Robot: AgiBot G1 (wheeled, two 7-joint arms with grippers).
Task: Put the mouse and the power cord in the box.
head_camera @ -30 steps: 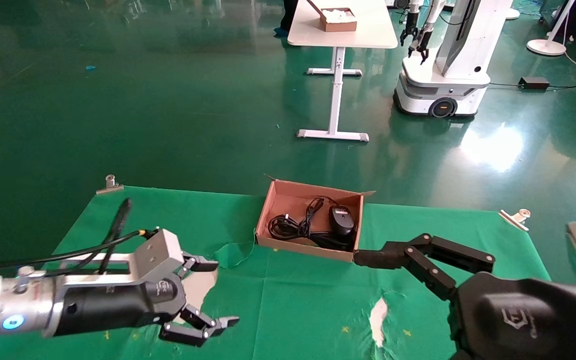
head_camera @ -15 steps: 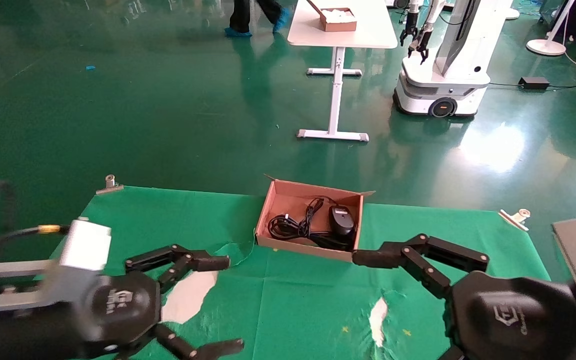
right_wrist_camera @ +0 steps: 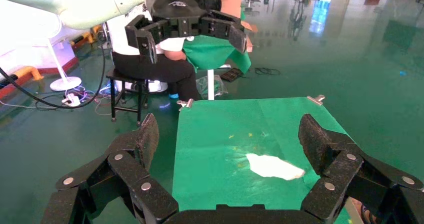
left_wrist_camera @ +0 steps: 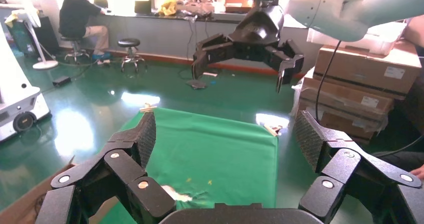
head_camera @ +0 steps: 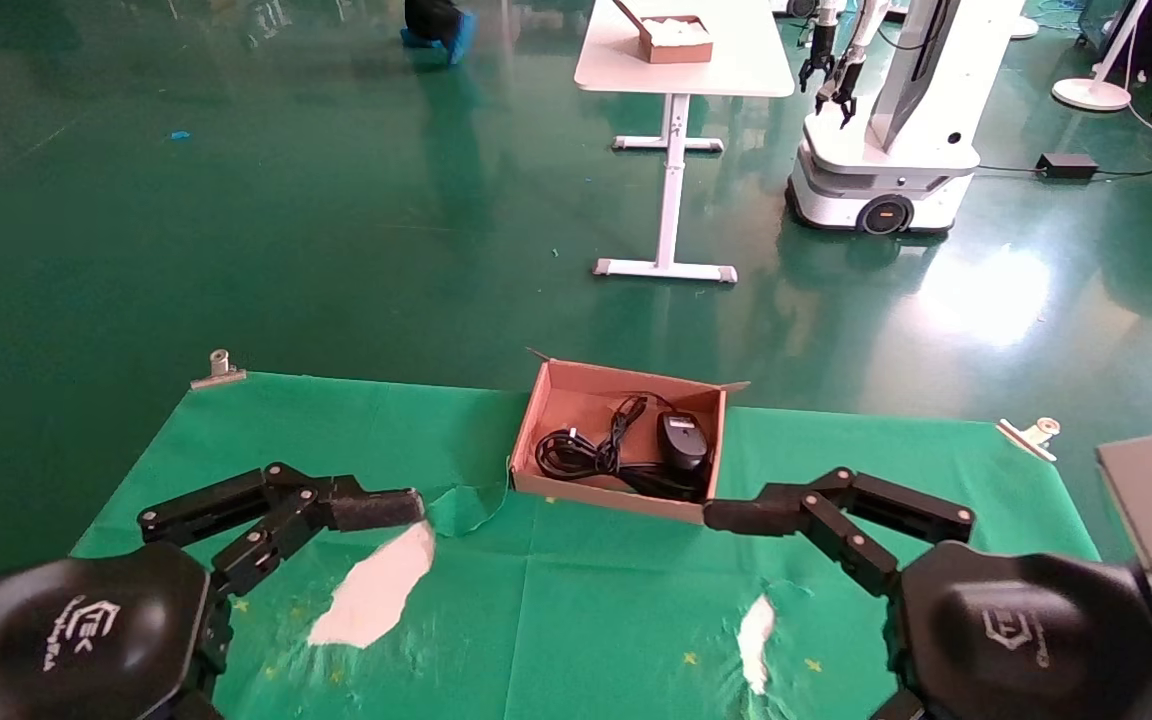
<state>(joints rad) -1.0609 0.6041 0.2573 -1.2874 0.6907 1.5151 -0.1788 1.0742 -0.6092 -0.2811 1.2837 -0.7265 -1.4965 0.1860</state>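
Resting in the box point(head_camera: 534, 425) at 12 o'clock: mouse point(head_camera: 683, 440), power cord point(head_camera: 576, 455); left gripper point(left_wrist_camera: 225, 144) at 7 and right gripper point(right_wrist_camera: 227, 141) at 5, both spread wide and empty; task appears complete, so arms best kept clear.

No legible text on anything.

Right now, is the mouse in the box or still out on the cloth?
In. The mouse lies inside the cardboard box, beside the coiled power cord; no gripper holds it.
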